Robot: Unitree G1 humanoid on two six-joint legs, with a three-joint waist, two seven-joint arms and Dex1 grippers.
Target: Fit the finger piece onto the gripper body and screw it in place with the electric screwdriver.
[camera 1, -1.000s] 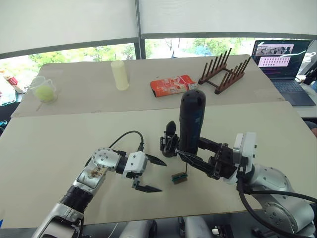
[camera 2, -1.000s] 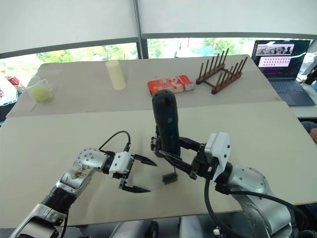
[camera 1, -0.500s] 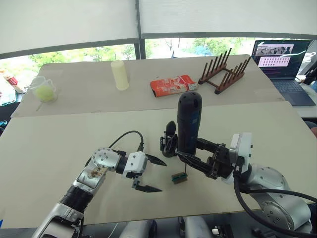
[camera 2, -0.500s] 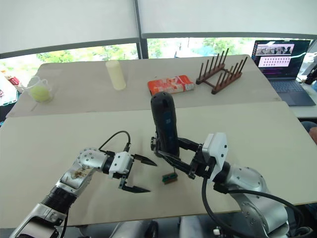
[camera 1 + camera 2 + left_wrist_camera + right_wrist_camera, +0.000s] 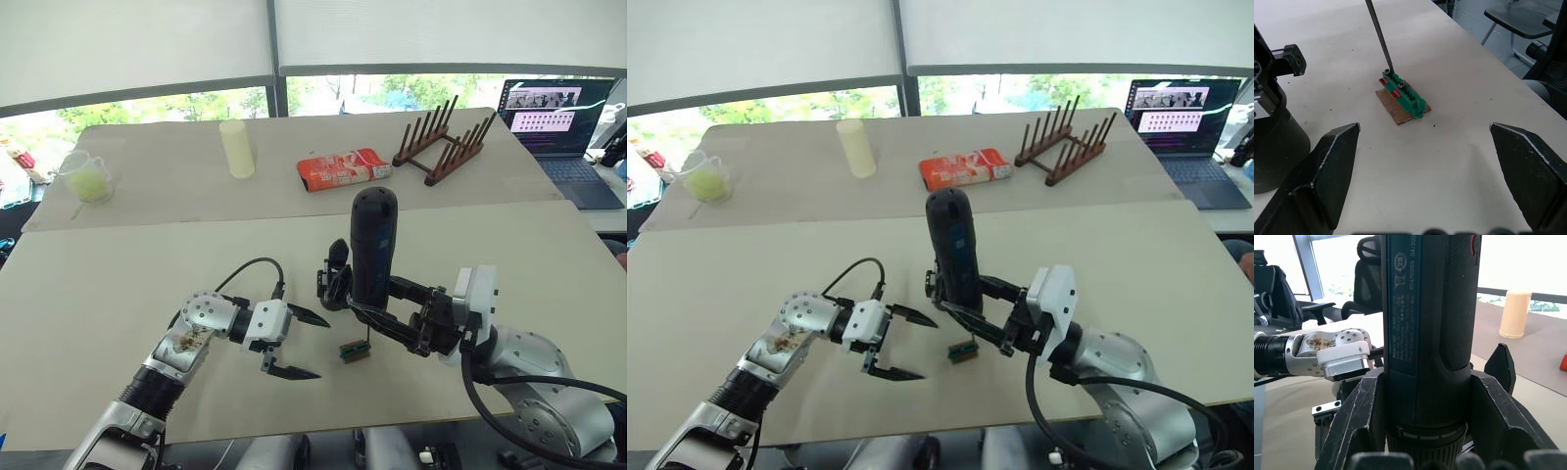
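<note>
On the near table, right claw (image 5: 377, 311) grips one electric screwdriver (image 5: 370, 250); left claw (image 5: 300, 344) gapes empty.

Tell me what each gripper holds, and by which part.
The right gripper grips the screwdriver around its lower barrel, upright. The left gripper is open, holding nothing.

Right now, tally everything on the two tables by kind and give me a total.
Electric screwdriver: 1
Gripper body: 1
Green screw block: 1
Cream cylinder: 1
Red packet: 1
Wooden peg rack: 1
Clear measuring cup: 1
Laptop: 1
Total: 8
</note>
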